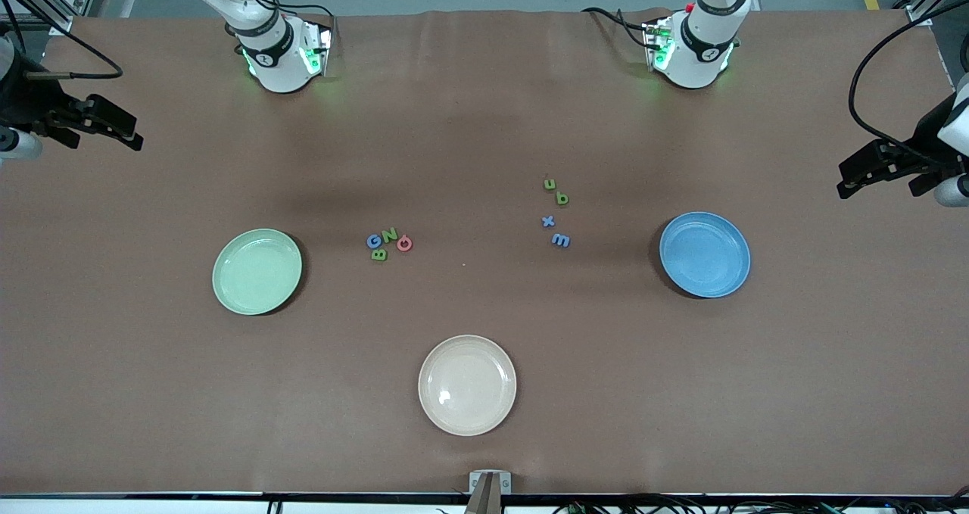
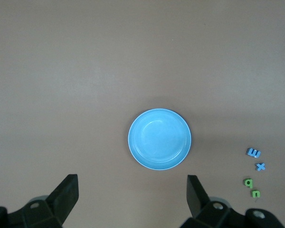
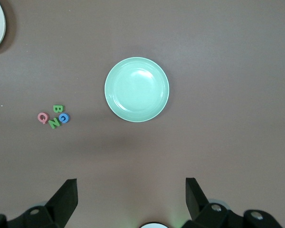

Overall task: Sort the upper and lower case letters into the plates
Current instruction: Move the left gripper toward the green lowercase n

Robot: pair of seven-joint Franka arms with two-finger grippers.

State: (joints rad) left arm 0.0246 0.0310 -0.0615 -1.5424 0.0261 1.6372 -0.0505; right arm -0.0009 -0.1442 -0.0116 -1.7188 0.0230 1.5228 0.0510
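Aloft, left end effector (image 1: pixel 852 181) and right end effector (image 1: pixel 129 132) both wide open, empty, touching nothing

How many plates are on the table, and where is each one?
3: the mint green plate toward the right arm's end, the blue plate toward the left arm's end, the cream plate nearest the front camera.

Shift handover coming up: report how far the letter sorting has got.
Done: nothing; the green plate, blue plate and beige plate hold no letters. In hand: nothing; the left gripper hangs open over the blue plate, the right gripper open over the green one. Left: the capital letters and lowercase letters, all on the table.
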